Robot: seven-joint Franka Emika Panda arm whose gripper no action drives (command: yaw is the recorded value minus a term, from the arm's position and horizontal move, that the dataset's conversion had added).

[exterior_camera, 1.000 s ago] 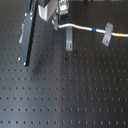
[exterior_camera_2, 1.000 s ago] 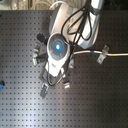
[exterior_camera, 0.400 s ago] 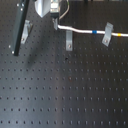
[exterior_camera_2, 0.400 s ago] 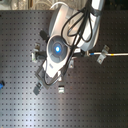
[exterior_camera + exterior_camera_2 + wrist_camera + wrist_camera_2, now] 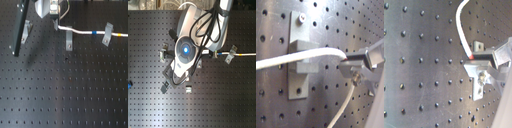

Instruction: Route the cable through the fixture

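The white cable [image 5: 80,31] runs from my gripper [image 5: 55,22] toward the first exterior view's right, with a blue band [image 5: 94,33] and a yellow mark [image 5: 120,35]. It passes over a grey fixture [image 5: 69,41] and a second fixture [image 5: 106,34]. The gripper is shut on the cable partway along, just above the first fixture. In the first wrist view the cable [image 5: 301,57] lies across the fixture's block [image 5: 300,60] and runs to the fingers [image 5: 363,59]. In the second wrist view the cable [image 5: 463,30] also runs to the fingers [image 5: 486,55]. In the second exterior view the arm [image 5: 188,47] hides the gripper.
A long black bar [image 5: 20,29] leans at the first exterior view's left, beside a third fixture [image 5: 26,31]. The black perforated board [image 5: 65,90] fills the scene. In the second exterior view, small fixtures [image 5: 164,87] stand near the arm, and one [image 5: 230,54] holds the cable [image 5: 245,53].
My gripper has shifted slightly toward the first exterior view's left with the cable in it. The cable's near part now lies lower over the first fixture.
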